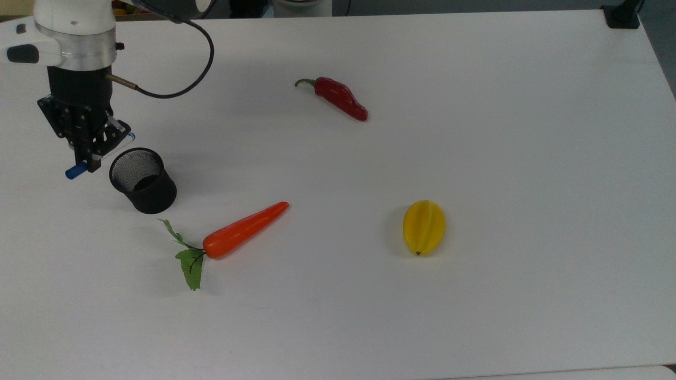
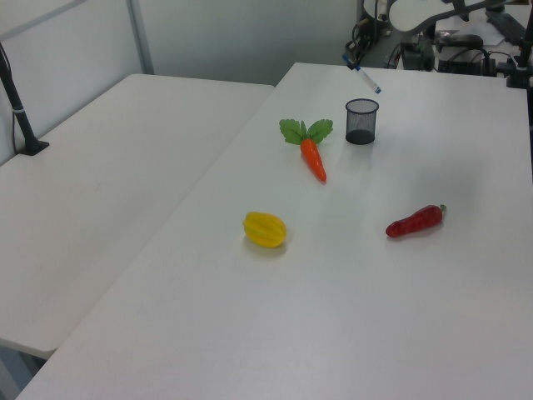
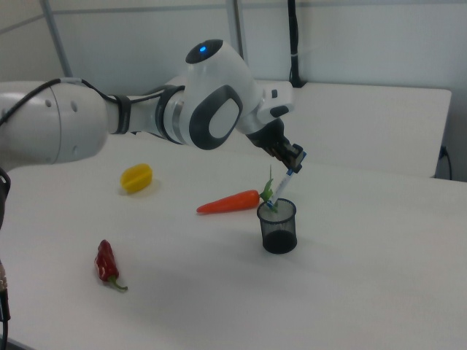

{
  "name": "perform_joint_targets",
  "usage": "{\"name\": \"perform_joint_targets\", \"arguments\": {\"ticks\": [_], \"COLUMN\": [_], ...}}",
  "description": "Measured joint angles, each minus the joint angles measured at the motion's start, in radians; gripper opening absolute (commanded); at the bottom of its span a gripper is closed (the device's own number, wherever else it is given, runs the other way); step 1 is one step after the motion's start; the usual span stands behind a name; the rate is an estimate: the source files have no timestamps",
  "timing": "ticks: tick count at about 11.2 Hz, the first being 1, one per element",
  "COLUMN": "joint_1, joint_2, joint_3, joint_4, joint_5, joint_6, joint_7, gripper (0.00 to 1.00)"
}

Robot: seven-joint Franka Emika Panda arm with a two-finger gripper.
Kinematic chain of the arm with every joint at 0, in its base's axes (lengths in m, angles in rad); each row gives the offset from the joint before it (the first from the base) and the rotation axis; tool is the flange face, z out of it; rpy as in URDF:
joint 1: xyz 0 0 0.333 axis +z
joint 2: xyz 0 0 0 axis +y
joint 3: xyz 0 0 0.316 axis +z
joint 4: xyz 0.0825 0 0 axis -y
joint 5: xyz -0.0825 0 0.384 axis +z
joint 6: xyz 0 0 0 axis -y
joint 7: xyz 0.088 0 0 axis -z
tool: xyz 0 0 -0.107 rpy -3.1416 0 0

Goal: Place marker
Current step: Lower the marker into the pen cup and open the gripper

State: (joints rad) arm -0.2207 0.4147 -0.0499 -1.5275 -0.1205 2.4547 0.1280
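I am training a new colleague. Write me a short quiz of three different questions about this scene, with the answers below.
1. True or false: the gripper is holding the marker.
2. Which thing lies closest to the black mesh cup? A) carrot B) red pepper C) yellow fruit
3. Fill in: in the right view, the marker is tilted, and its lower end points down at the ____.

Key
1. True; its fingers are closed on the barrel.
2. A
3. Cup; the tip is not yet inside the rim.
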Motion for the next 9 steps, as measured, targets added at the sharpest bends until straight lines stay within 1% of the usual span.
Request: {"name": "perform_joint_targets", "arguments": {"ticks": [3,7,8,9], "joint_1": [0.000,0.004,0.005,0.006], "joint_2": [0.047,0.075,0.075,0.075], "joint_3": [0.000,0.002,0.003,0.005], "joint_4": [-0.014,-0.036,-0.039,-0.041], "joint_5": [0.000,0.000,0.000,0.000], "joint_6": [0.120,0.147,0.147,0.147], "joint_7": [0.000,0.000,0.000,0.000], "gripper": [0.12,0.13,0.14,0.23]}}
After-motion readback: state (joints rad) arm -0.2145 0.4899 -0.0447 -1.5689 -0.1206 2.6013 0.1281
